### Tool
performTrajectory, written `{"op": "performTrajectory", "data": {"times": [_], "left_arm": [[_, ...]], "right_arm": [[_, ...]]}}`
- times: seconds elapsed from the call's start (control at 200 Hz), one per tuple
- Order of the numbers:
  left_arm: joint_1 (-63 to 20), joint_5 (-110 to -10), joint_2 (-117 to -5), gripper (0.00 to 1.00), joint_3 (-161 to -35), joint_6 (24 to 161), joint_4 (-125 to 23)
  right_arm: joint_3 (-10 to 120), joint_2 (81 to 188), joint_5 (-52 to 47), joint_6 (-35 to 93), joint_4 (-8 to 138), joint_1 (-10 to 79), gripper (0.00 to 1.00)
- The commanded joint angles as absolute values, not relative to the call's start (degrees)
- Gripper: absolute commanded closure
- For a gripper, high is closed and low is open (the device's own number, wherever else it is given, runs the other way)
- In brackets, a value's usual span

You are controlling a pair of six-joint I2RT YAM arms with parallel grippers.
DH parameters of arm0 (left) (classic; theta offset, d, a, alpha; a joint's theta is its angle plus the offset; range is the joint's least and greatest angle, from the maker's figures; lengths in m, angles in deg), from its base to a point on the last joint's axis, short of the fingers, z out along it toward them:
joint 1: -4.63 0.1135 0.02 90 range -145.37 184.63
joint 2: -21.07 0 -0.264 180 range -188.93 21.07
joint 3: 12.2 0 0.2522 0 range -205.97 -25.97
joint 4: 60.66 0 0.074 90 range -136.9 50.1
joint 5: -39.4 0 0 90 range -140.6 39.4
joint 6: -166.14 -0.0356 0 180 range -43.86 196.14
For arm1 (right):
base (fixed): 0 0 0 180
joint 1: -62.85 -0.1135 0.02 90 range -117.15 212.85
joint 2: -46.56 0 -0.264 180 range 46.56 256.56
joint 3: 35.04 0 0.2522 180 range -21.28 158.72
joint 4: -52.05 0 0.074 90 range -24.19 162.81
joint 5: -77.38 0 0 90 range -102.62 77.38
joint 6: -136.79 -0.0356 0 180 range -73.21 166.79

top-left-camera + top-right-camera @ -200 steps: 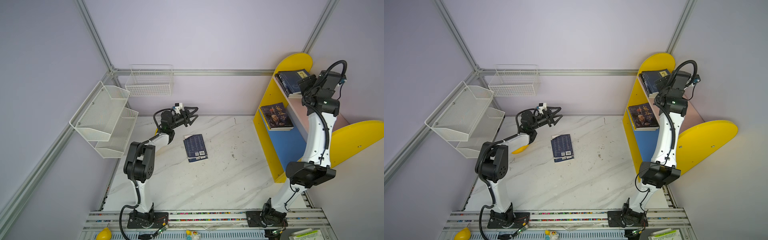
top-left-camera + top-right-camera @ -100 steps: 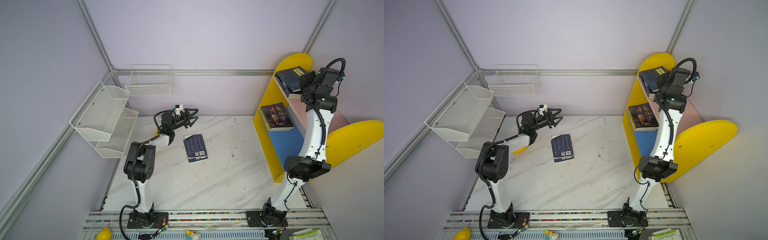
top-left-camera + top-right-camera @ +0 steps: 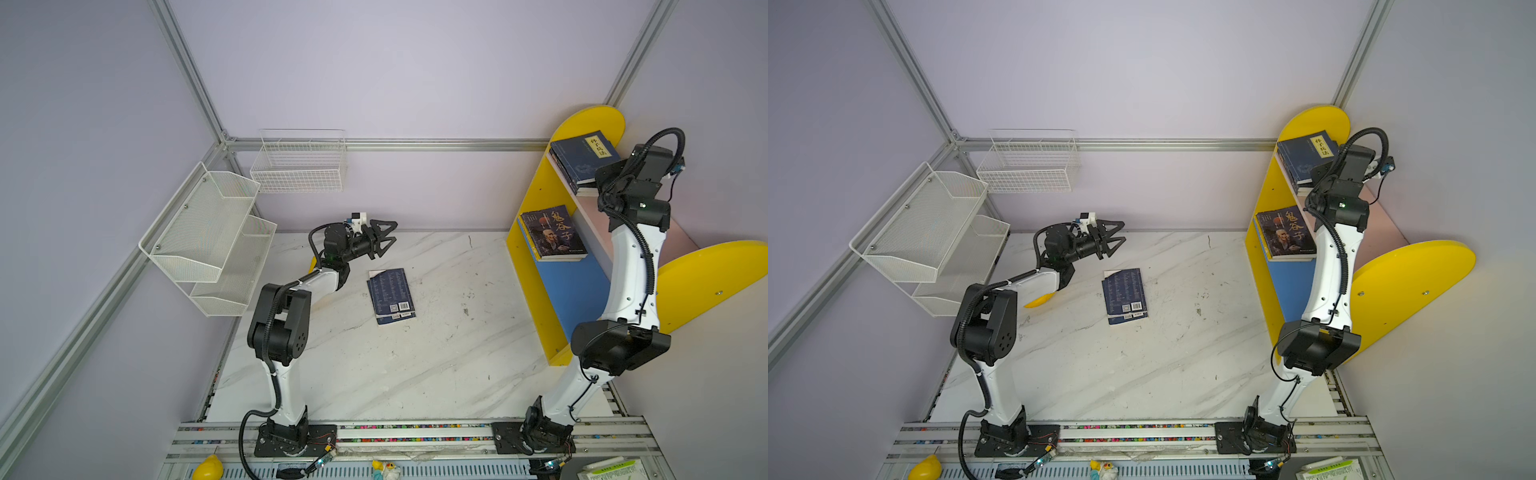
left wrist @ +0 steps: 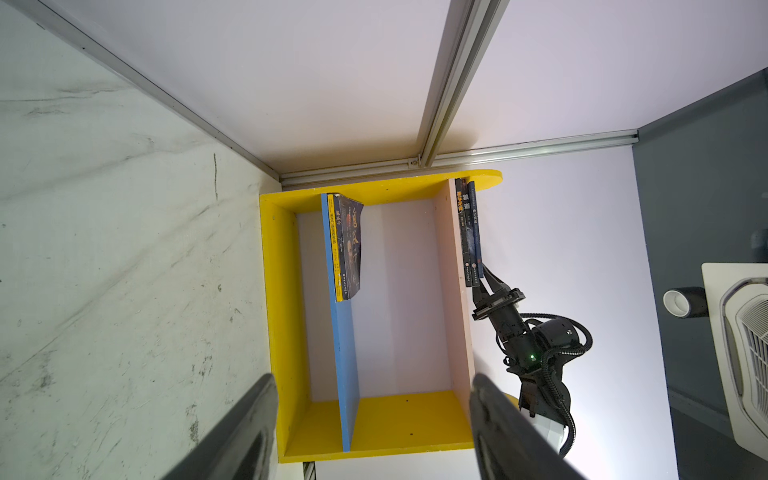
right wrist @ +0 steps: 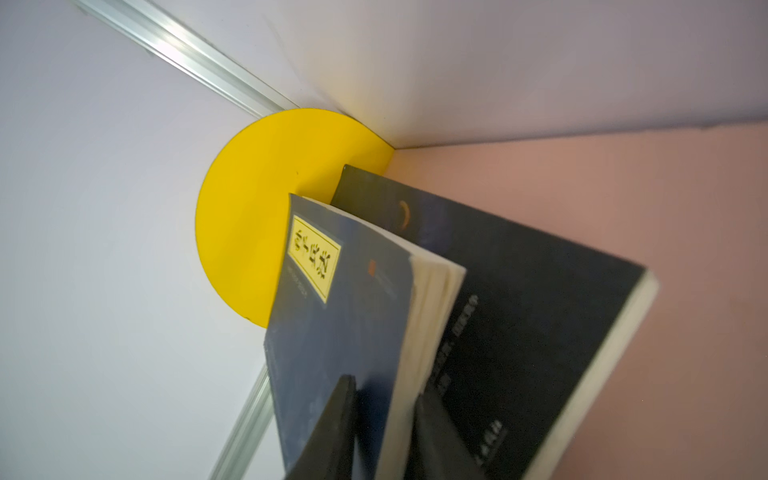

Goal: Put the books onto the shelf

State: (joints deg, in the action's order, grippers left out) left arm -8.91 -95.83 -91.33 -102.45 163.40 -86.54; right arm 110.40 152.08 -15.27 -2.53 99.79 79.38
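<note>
The right fingers [image 5: 338, 415] are closed on the near end of a navy book [image 5: 345, 299] with a yellow label, one finger on its cover and the other against its pages. That book lies on a black book [image 5: 540, 299] on the pink board [image 5: 623, 187] of the shelf [image 3: 536, 199], at the far end, against the rounded yellow side panel. In both top views the right arm reaches up to this board from beside the shelf.

On the blue board [image 3: 573, 286] below sits a stack [image 3: 552, 232] of books, the top one dark with an orange title, also pushed to the far end.

One more navy book, the counter book [image 3: 390, 296], lies flat and back cover up near the middle of the counter [image 3: 415, 374], well apart from the shelf.

The left fingers [image 4: 249, 436] stand wide apart and hold nothing. They hang above the back of the counter, just behind the counter book, and point toward the shelf.
</note>
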Motion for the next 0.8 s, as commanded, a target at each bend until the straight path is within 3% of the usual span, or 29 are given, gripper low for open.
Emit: {"op": "performTrajectory", "data": {"times": [0.0, 0.095, 0.19, 0.625, 0.78, 0.795], "left_arm": [[-9.1, -96.9, -89.8, 0.28, -103.8, 161.7, -87.6], [-9.1, -96.9, -89.7, 0.28, -103.5, 161.7, -87.8], [-9.1, -96.8, -89.6, 0.28, -102.9, 161.7, -88.1], [-9.0, -97.2, -90.1, 0.28, -103.0, 162.6, -89.5], [-8.9, -97.5, -90.1, 0.28, -102.9, 162.6, -89.6], [-9.0, -97.5, -90.1, 0.28, -102.9, 162.6, -89.5]], "right_arm": [[109.5, 151.0, -15.2, -4.3, 96.0, 79.0, 0.82], [109.2, 151.1, -15.1, -5.6, 95.7, 79.0, 0.87], [106.7, 149.8, -15.9, -7.5, 93.7, 79.1, 1.0], [100.6, 143.8, -22.2, -9.7, 91.0, 80.1, 1.0], [99.0, 143.5, -20.1, -9.6, 88.7, 80.5, 1.0], [99.5, 143.9, -19.5, -9.4, 88.9, 80.5, 0.96]]}}
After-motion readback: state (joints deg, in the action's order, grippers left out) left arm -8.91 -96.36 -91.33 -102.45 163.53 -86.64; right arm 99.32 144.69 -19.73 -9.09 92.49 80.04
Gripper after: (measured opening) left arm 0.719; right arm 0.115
